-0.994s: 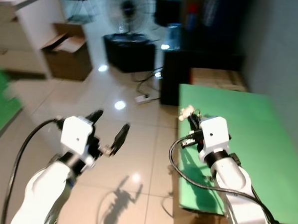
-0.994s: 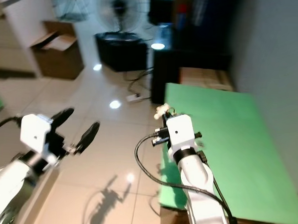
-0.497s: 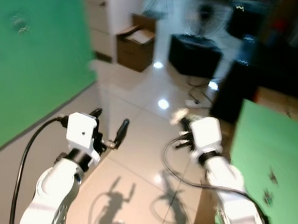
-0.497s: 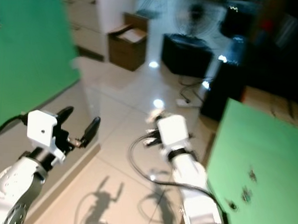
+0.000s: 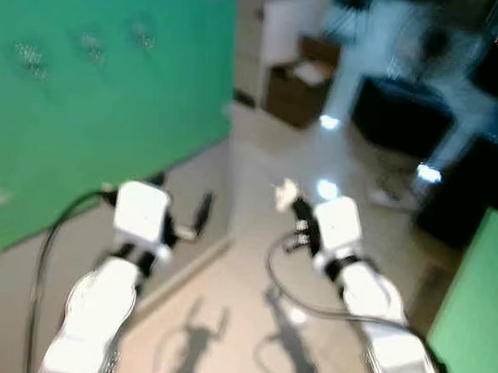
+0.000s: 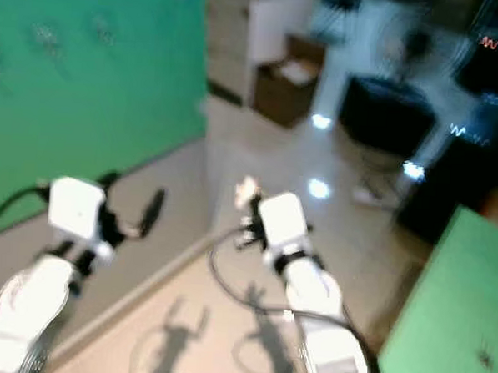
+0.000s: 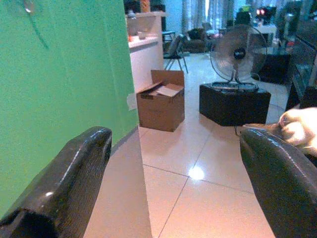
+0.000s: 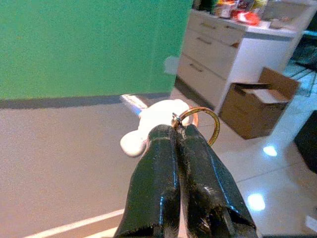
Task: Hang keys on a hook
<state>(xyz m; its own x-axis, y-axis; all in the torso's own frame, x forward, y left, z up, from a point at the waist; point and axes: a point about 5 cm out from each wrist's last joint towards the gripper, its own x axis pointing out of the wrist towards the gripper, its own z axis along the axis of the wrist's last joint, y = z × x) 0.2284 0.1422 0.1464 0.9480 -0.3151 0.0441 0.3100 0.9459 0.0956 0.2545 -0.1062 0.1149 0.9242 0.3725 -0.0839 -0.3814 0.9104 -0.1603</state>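
Both head views are smearing with motion blur; edges are reading soft throughout. Overhead lamps are glaring as white spots on the glossy floor tiles (image 5: pixel 332 191), and the arms are casting faint shadows (image 5: pixel 199 334) onto the floor below. The wrist views are rendering sharper and brighter. The green wall (image 7: pixel 59 89) is appearing evenly lit; the far room background is falling dim.

View is swung left since a second ago: green wall (image 5: pixel 95 103) is now faced, green table (image 5: pixel 476 324) is pushed to right edge. Grippers are held as before relative to body.
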